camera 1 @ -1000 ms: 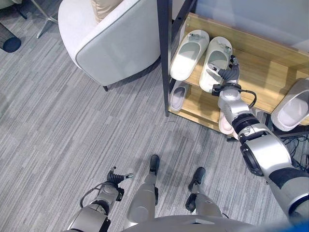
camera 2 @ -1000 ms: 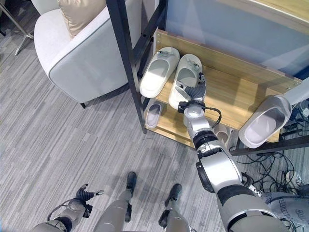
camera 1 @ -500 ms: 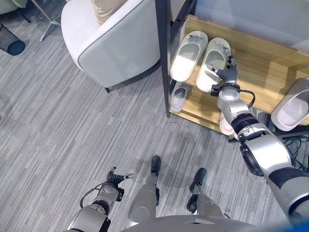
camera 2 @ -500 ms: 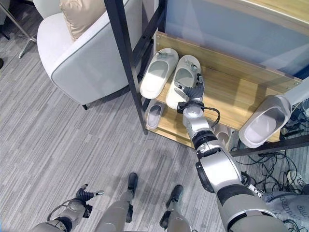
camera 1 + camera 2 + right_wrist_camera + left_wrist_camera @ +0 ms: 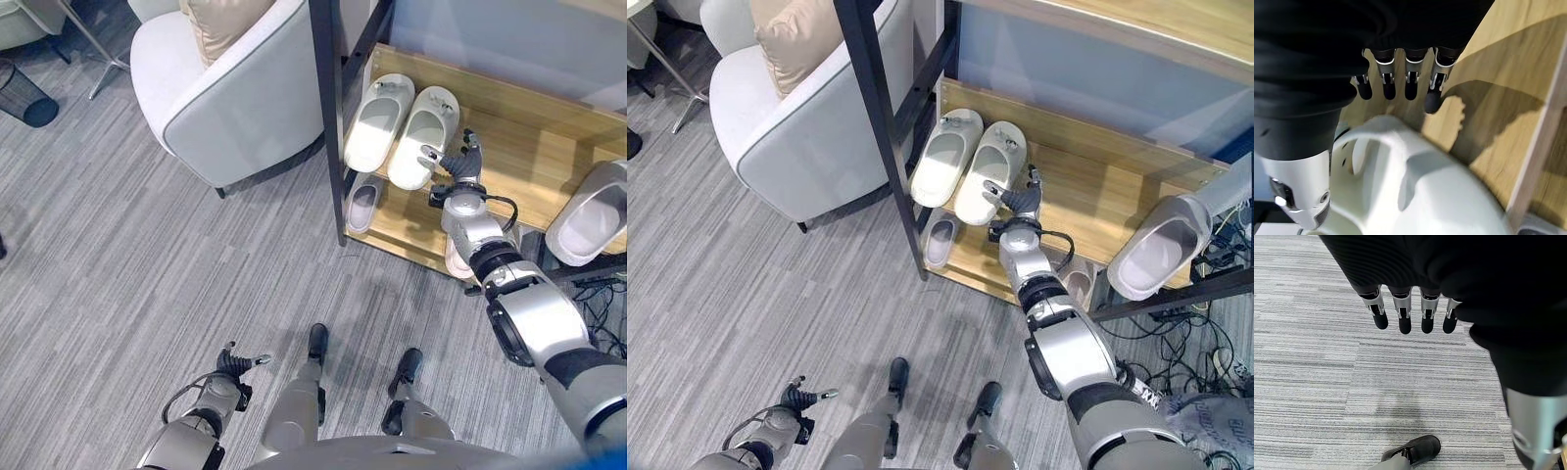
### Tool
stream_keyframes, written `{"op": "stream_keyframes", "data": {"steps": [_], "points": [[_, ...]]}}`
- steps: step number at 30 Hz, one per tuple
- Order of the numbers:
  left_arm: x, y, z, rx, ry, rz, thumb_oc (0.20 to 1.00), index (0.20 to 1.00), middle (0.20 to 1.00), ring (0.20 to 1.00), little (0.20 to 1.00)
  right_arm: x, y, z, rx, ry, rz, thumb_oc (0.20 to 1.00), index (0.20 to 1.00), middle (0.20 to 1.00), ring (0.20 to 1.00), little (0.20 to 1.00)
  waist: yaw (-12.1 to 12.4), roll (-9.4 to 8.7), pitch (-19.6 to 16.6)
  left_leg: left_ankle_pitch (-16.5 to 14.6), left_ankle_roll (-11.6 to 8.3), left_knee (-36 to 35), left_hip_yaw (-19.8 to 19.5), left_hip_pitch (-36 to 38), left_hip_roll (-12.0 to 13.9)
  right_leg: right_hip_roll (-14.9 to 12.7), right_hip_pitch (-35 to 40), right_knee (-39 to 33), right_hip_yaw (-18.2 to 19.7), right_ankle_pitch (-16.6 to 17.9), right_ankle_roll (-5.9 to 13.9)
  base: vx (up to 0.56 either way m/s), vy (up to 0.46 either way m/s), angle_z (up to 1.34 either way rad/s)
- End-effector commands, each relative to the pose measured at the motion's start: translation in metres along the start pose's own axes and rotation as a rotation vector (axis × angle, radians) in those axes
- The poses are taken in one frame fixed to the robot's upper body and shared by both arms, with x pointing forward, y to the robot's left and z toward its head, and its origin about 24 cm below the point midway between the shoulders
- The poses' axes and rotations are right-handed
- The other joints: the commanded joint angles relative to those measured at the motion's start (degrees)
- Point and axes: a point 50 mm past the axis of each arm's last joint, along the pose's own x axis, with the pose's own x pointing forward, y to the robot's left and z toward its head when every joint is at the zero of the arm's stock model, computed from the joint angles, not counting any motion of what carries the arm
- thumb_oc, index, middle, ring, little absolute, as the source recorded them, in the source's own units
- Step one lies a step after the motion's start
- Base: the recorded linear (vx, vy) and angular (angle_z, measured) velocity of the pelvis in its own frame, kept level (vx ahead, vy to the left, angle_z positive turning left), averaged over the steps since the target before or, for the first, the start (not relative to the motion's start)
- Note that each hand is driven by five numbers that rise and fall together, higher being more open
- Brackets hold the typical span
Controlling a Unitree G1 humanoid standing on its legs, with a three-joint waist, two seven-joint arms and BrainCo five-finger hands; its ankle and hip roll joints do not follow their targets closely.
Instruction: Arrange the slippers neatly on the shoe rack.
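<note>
A: Starting nearest, what is the left robot hand (image 5: 238, 364) doing?

B: It is hanging low at the near left over the carpet (image 5: 147, 255), fingers loose and holding nothing, well apart from the rack.

A: And the right robot hand (image 5: 453, 163)?

B: It is reaching out over the upper shelf (image 5: 519, 147) of the shoe rack (image 5: 884, 147), fingers spread and straight, nothing clasped. In its wrist view the fingers (image 5: 1409, 87) are hanging free above the wood, with the pale slipper's edge just beside them.

A: Which way is the slipper lying from it?

B: The right-hand white slipper (image 5: 423, 135) is sitting just left of the robot hand, the thumb at its near rim. Its long axis is running near to far, toe toward the back board, and it is lying close beside the left-hand white slipper (image 5: 378, 121), which is nearly against the black post. I'd say that pair is reading as lined up.

A: Anything else left to sort?

B: A third white slipper (image 5: 590, 215) is tilting off the shelf's right end, well apart from the pair; the right arm is clearly the nearer one. Bare wood is lying open between, so there is room to bring it leftward. On the lower shelf a grey slipper (image 5: 361, 202) is lying at the left and a pinkish slipper (image 5: 457, 257) is peeking out under the forearm. An armchair (image 5: 235, 88) is standing left of the rack.
</note>
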Motion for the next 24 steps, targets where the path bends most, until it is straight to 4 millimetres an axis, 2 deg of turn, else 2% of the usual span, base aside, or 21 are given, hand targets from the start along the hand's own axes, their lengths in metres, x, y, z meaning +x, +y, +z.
{"op": "stream_keyframes", "data": {"steps": [1, 4, 10, 15, 17, 19, 24], "points": [[0.003, 0.009, 0.003, 0.012, 0.021, 0.049, 1.0, 1.0, 1.0, 1.0, 1.0, 0.011, -0.019, 0.028, -0.056, -0.144, -0.08, 1.0, 1.0, 1.0, 1.0, 1.0, 0.1, -2.24, 2.5, -5.7, -3.72, -0.5, 1.7, 1.3, -1.2, -4.9, 5.7, 1.3, 3.4, -4.9, 7.16, 0.01, -0.018, -0.03], [0.003, 0.01, 0.0, 0.011, 0.029, 0.046, 1.0, 1.0, 1.0, 1.0, 1.0, 0.01, -0.032, 0.033, -0.137, -0.226, -0.086, 1.0, 1.0, 1.0, 1.0, 1.0, -0.7, -1.91, 2.3, -5.9, -3.68, -0.5, 2.0, 2.1, -1.1, -4.9, 6.2, 1.4, 3.6, -5.2, 7.19, 0.0, -0.021, -0.08], [-0.001, 0.004, -0.013, 0.026, 0.057, 0.014, 1.0, 1.0, 1.0, 1.0, 1.0, 0.007, -0.063, 0.028, -0.33, -0.305, -0.11, 1.0, 1.0, 1.0, 1.0, 1.0, -2.1, -0.76, 1.6, -6.2, -3.62, -0.5, 2.9, 4.3, -0.7, -4.8, 7.9, 1.1, 3.7, -5.7, 7.26, 0.01, -0.041, -0.12], [-0.004, -0.002, -0.021, 0.035, 0.071, -0.021, 1.0, 1.0, 1.0, 1.0, 1.0, 0.008, -0.091, 0.003, -0.439, -0.211, -0.137, 1.0, 1.0, 1.0, 1.0, 1.0, -3.5, 0.62, 0.9, -6.3, -3.73, -0.5, 3.7, 6.3, -0.5, -4.4, 9.5, 0.9, 4.1, -6.0, 7.12, 0.02, -0.052, -0.1], [-0.004, -0.003, -0.023, 0.039, 0.074, -0.028, 1.0, 1.0, 1.0, 1.0, 1.0, 0.008, -0.102, -0.001, -0.495, -0.201, -0.156, 1.0, 1.0, 1.0, 1.0, 1.0, -3.9, 1.15, 0.5, -6.2, -3.7, -0.5, 3.8, 6.4, -0.3, -4.2, 9.4, 0.8, 4.2, -5.9, 7.08, 0.01, -0.043, -0.08], [-0.005, -0.003, -0.025, 0.04, 0.075, -0.033, 1.0, 1.0, 1.0, 1.0, 1.0, 0.008, -0.108, -0.003, -0.527, -0.194, -0.167, 1.0, 1.0, 1.0, 1.0, 1.0, -4.1, 1.49, 0.3, -6.2, -3.74, -0.5, 4.0, 6.7, -0.2, -4.1, 9.5, 0.7, 4.3, -6.0, 7.0, 0.01, -0.035, -0.03], [-0.007, -0.011, -0.027, 0.036, 0.076, -0.053, 1.0, 1.0, 1.0, 1.0, 1.0, 0.004, -0.12, -0.023, -0.556, -0.118, -0.201, 1.0, 1.0, 1.0, 1.0, 1.0, -4.7, 2.53, -0.6, -6.4, -3.77, -0.5, 4.4, 7.7, 0.2, -3.5, 10.4, 0.5, 4.4, -6.5, 6.66, 0.03, -0.036, -0.04]]}}
